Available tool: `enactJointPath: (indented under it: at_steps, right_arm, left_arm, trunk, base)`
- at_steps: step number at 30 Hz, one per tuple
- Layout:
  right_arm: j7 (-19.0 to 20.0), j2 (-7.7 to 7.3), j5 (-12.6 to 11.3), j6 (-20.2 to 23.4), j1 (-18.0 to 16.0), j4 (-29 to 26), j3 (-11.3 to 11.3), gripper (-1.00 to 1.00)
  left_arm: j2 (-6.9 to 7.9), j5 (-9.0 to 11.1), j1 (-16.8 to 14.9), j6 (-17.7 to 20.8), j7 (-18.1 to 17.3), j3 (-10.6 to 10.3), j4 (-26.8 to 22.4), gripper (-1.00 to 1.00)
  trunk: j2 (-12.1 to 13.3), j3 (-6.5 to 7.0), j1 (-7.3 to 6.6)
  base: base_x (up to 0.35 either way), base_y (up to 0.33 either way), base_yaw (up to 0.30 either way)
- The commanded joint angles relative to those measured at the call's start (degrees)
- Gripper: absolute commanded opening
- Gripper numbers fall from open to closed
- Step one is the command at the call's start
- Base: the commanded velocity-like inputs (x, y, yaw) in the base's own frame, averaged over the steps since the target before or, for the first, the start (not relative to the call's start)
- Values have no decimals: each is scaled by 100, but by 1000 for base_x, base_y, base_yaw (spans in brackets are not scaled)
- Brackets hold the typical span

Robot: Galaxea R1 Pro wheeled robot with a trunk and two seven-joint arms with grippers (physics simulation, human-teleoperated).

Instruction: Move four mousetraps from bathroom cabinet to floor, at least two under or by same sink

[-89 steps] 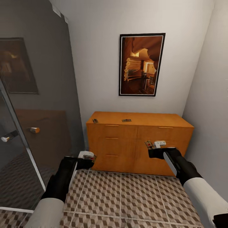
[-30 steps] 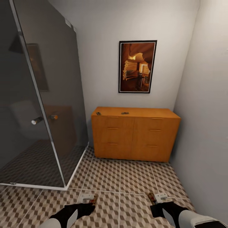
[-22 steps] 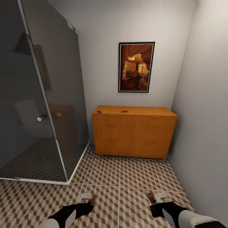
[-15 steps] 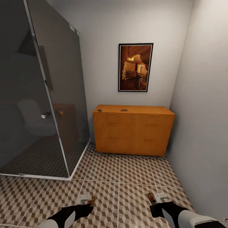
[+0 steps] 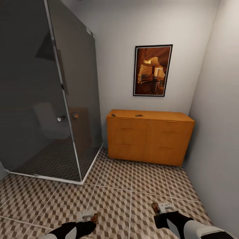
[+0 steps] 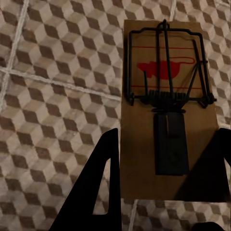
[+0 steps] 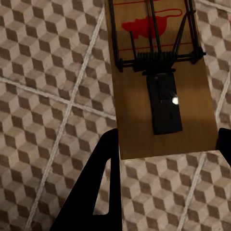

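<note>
**Two traps in hand, two left on the cabinet**

Each end effector has a mousetrap clamped between its fingers. The left end effector grips one mousetrap by its long sides, wire bar and red mouse print facing up; the right end effector grips a second mousetrap the same way. Below both lies the bathroom floor, cube-patterned, not yet touched by either board as far as I can tell.

Ahead of the end effectors, well apart, the orange cabinet carries two small dark objects on its top, one near its left end and one nearer the middle, likely the remaining traps.

So I judge none placed and two still to fetch.

Open tile spreads between the end effectors and the cabinet. The glass shower enclosure bounds the left side, the wall the right.
</note>
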Motion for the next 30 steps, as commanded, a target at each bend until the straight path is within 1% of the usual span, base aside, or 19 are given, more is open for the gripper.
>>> enactJointPath:
  at_steps: [1, 2, 4, 5, 8, 12, 13, 21, 27, 30]
  right_arm:
    - [21, 19, -9, 10, -6, 8, 38, -100]
    - [21, 32, -9, 13, -6, 10, 38, -100]
    - [21, 40, -9, 15, -6, 12, 38, -100]
    - [21, 45, -9, 17, -6, 13, 38, -100]
    - [22, 51, -9, 18, -6, 14, 38, -100]
    - [27, 48, -9, 19, -6, 14, 38, -100]
    - [28, 45, -9, 19, -6, 14, 38, -100]
    - [19, 47, -9, 25, -6, 13, 38, -100]
    - [-17, 48, -9, 24, -6, 9, 38, -100]
    - [-109, 49, -9, 21, -6, 7, 38, -100]
  left_arm:
    - [64, 126, 4, 30, -14, 49, -1, -100]
    - [118, 322, 11, 6, -16, 46, 4, -100]
    - [166, 486, 17, -45, -18, 45, 8, -100]
    - [203, 611, 23, -125, -19, 45, 12, -100]
    - [249, 744, 33, -249, -20, 42, 32, -100]
    - [299, 806, 39, -310, -20, 41, 43, -100]
    - [344, 820, 40, -341, -20, 39, 46, -100]
    - [465, 813, 48, -413, -20, 11, 49, -100]
    - [453, 808, 47, -415, -20, 2, 49, -100]
    - [446, 807, 49, -415, -20, -1, 49, -100]
  trunk:
    - [-3, -6, 0]
    - [-3, -6, 0]
    - [-3, -6, 0]
    - [-3, -6, 0]
    - [-3, -6, 0]
    - [-3, -6, 0]
    - [-3, -6, 0]
    - [-3, -6, 0]
    - [-3, -6, 0]
    - [-3, -6, 0]
  base:
    - [-1, 0, 275]
    - [0, 0, 276]
    - [0, 0, 276]
    - [0, 0, 277]
    - [0, 0, 277]
    - [0, 0, 277]
    - [0, 0, 277]
    - [0, 0, 277]
    - [0, 0, 277]
    - [0, 0, 277]
